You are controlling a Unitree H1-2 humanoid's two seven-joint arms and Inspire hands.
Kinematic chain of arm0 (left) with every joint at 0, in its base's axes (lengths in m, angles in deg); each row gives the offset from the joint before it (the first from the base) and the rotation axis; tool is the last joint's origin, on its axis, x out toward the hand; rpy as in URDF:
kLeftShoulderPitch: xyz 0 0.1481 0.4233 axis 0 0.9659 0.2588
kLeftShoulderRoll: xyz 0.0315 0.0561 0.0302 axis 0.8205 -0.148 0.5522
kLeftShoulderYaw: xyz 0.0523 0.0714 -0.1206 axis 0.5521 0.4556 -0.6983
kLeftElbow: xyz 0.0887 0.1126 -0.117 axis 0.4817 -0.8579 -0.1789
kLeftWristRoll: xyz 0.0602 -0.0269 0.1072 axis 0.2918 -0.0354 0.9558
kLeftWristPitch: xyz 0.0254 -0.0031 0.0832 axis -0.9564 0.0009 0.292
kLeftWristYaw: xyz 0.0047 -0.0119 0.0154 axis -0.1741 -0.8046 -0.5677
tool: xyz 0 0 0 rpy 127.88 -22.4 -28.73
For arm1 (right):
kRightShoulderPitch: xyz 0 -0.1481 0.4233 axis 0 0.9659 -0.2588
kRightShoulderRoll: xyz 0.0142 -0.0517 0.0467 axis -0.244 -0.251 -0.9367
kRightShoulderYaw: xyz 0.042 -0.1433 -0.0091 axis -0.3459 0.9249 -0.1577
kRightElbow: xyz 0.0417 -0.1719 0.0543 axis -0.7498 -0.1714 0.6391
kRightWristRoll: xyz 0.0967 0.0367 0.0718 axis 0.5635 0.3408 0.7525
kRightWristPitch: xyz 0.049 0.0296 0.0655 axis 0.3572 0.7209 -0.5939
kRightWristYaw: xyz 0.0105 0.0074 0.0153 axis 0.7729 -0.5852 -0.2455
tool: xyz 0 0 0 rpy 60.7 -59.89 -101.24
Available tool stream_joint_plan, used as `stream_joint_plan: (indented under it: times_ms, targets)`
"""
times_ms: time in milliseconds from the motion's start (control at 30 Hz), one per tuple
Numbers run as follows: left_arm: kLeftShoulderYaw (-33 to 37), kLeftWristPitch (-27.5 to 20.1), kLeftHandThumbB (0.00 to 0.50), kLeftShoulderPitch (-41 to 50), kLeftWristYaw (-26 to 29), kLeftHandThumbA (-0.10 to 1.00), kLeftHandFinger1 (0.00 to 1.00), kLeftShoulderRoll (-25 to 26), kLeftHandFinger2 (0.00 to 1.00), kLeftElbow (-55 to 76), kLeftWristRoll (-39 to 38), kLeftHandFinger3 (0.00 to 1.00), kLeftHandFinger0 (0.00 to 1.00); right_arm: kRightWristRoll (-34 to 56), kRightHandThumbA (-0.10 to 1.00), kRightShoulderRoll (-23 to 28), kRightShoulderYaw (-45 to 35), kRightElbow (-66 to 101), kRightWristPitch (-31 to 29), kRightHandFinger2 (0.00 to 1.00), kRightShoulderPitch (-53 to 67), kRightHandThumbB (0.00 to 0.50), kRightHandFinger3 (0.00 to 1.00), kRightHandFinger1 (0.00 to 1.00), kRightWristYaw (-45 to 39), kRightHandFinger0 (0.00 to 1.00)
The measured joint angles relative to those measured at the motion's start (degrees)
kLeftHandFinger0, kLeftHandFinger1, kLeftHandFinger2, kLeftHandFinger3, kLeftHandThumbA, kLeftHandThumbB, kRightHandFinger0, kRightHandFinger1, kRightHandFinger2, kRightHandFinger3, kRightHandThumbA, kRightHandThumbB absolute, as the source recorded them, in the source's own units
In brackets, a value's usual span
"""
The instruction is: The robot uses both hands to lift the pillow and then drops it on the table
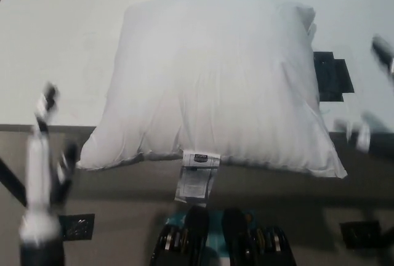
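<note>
The pillow lies on the table, its near edge overhanging, a tag dangling. A black patch sits right of it. Left hand and right hand stand clear, blurred; whether their fingers are spread or closed cannot be made out.

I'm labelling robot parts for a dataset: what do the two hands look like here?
The left hand is white with black patches on its fingers and a dark cuff below the wrist. The right hand is motion-blurred: dark fingers with pale bands, little else discernible.
</note>
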Motion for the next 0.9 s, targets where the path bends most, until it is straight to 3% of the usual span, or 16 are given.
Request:
stream_joint_plan:
  times_ms: [33, 100, 200, 267, 333, 400, 467, 667, 900]
  targets:
    - [1.2, -0.1, 0.155, 2.6, 0.4, 1.0, 1.0, -0.1, 1.0, -0.3, -0.5, 1.0, 1.0, -0.3, 1.0, -0.8, 0.1, -0.3, -1.3, 1.0, 3.6, 0.265, 1.0, 1.0, 0.1, 1.0]
    - [2.8, -0.2, 0.152, 5.4, 1.2, 1.0, 1.0, -0.1, 1.0, -0.8, -1.2, 1.0, 1.0, -0.7, 1.0, -1.8, 0.1, -0.8, -3.0, 1.0, 7.3, 0.269, 1.0, 1.0, 0.3, 1.0]
    - [4.8, -0.3, 0.138, 8.3, 2.1, 1.0, 1.0, -0.2, 1.0, -2.5, -2.8, 1.0, 1.0, -1.2, 1.0, -3.1, 0.2, -2.4, -5.9, 1.0, 11.5, 0.179, 1.0, 1.0, 0.5, 1.0]
    - [5.1, -0.3, 0.118, 9.7, 2.2, 1.0, 1.0, -0.6, 1.0, -3.7, -4.2, 1.0, 1.0, -1.9, 1.0, -3.6, 0.2, -4.5, -7.8, 1.0, 13.8, 0.202, 1.0, 1.0, 0.8, 1.0]
    - [5.7, -0.4, 0.141, 10.7, 2.6, 1.0, 1.0, -1.0, 1.0, -5.5, -5.4, 1.0, 1.0, -3.3, 1.0, -3.8, 0.3, -6.7, -9.5, 1.0, 15.3, 0.198, 1.0, 1.0, 1.2, 1.0]
    - [6.7, -0.5, 0.156, 11.6, 3.3, 1.0, 1.0, -1.5, 1.0, -7.7, -6.4, 1.0, 1.0, -4.9, 1.0, -3.8, 0.4, -9.4, -11.1, 1.0, 16.5, 0.113, 1.0, 1.0, 1.6, 1.0]
    - [7.1, -0.6, 0.159, 11.8, 3.7, 1.0, 1.0, -2.4, 1.0, -11.2, -8.1, 1.0, 1.0, -6.2, 1.0, -3.9, 0.5, -12.6, -12.9, 1.0, 16.6, 0.093, 1.0, 1.0, 2.1, 1.0]
    - [8.6, -0.9, 0.173, 10.6, 5.5, 1.0, 1.0, -3.2, 1.0, -14.8, -10.6, 1.0, 1.0, -8.9, 1.0, -4.3, 0.6, -15.8, -16.6, 1.0, 14.8, 0.129, 1.0, 1.0, 3.8, 1.0]
    - [10.7, -1.2, 0.173, 5.6, 8.1, 1.0, 1.0, -1.4, 1.0, -17.1, -11.0, 1.0, 1.0, -12.8, 1.0, -4.4, 0.6, -17.1, -18.6, 1.0, 11.3, 0.105, 1.0, 1.0, 6.0, 1.0]
